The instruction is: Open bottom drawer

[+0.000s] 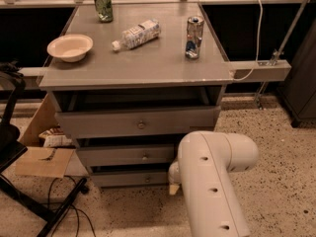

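The grey cabinet has three drawer fronts stacked under its top. The bottom drawer has the slimmest front, with a small round knob at its centre, and stands out a little from the cabinet. My gripper is low at the right end of that front, just right of the knob. It is mostly hidden behind my white arm, which fills the lower middle of the view. Whether the gripper touches the drawer cannot be told.
The mid-sized drawer and the tallest drawer sit above. On the cabinet top are a bowl, a lying plastic bottle, a green can and a silver can. Cardboard and a black stand are at the left.
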You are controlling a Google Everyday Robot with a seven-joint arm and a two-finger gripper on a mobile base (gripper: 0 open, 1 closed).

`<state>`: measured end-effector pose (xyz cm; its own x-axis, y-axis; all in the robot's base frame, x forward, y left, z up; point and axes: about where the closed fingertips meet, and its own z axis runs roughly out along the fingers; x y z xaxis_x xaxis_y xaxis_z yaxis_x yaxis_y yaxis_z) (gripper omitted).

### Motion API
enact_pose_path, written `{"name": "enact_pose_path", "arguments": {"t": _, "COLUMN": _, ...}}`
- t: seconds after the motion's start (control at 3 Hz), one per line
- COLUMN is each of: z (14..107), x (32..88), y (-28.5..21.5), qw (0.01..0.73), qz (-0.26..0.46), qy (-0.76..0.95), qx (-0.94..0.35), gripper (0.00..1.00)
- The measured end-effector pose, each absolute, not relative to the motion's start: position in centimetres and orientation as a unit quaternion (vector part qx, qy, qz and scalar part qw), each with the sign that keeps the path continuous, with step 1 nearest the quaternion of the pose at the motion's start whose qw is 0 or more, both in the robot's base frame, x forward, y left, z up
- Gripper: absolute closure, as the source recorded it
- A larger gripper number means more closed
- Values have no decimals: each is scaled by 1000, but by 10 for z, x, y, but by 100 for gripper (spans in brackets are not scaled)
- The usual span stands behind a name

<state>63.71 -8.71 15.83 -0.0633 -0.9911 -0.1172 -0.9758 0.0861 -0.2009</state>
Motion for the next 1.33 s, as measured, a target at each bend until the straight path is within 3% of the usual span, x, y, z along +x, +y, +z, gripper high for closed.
{"name": "enact_pose_path", "arguments": {"t": 0.33, "z": 147, "x": 614, "y": -110, "qw": 72, "qz": -29, "qy": 743, "qx": -665, "gripper": 41}}
{"name": "enact_pose_path", "arguments": {"t": 1.0, "z": 150, "x": 606, "y": -121, "qw": 60, "qz": -27, "qy": 750, "qx": -658, "gripper": 88}}
{"name": "enact_pose_path", "arguments": {"t": 1.33, "z": 155, "x": 586, "y": -134, "qw": 41, "qz": -24, "qy": 754, "qx": -655, "gripper": 100}}
